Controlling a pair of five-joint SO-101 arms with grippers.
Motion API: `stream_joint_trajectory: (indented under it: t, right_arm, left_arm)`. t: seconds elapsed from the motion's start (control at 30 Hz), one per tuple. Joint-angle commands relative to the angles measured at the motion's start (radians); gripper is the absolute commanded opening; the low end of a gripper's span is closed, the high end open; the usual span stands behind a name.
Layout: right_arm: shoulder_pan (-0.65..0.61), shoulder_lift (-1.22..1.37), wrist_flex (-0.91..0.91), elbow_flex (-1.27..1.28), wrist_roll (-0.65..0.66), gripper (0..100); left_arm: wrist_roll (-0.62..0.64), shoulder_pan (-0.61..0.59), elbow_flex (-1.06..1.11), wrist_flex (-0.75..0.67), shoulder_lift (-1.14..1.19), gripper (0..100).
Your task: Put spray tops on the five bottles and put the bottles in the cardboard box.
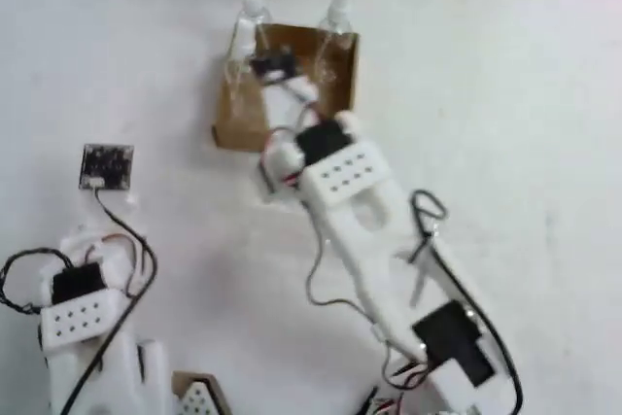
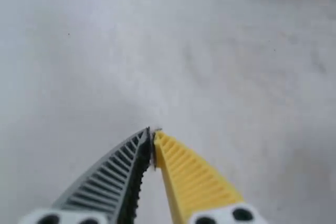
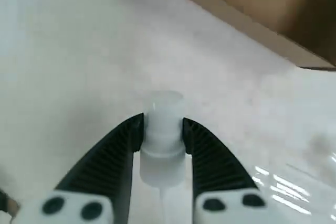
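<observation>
We see the right gripper (image 3: 163, 123) with black fingers pinching a white translucent plastic spray top (image 3: 163, 153) over the white table (image 3: 79, 51), near the brown cardboard box (image 3: 252, 3). Left gripper (image 2: 153, 136) fingers are pressed together. Clear plastic bottles (image 1: 340, 12) stand in the box.

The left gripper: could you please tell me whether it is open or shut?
Shut: on the left gripper, the grey and yellow fingers meet at their tips, with nothing held between them.
</observation>
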Motion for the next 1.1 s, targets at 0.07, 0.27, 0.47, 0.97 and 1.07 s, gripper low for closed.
stream_joint_trajectory:
  t: [0.07,0.27,0.47,0.97,1.07]
  right_arm:
    - [-0.128,0.139,-0.189,-0.041,-0.103,2.2]
    - [-0.154,0.209,-0.248,-0.043,-0.100,12.7]
    - [-0.122,0.154,-0.137,-0.107,-0.025,25.1]
    - [0.320,-0.068,0.050,-0.005,0.032,2.6]
    - [0.415,-0.067,-0.054,0.072,0.031,1.6]
  left_arm:
    - [-0.003,-0.012,-0.006,-0.021,0.005,2]
    - [-0.003,-0.012,-0.006,-0.023,0.005,2]
    - [-0.003,-0.005,0.023,-0.075,-0.002,2]
    - [0.255,0.251,-0.031,0.064,-0.004,2]
    - [0.275,0.331,-0.072,0.130,-0.004,2]
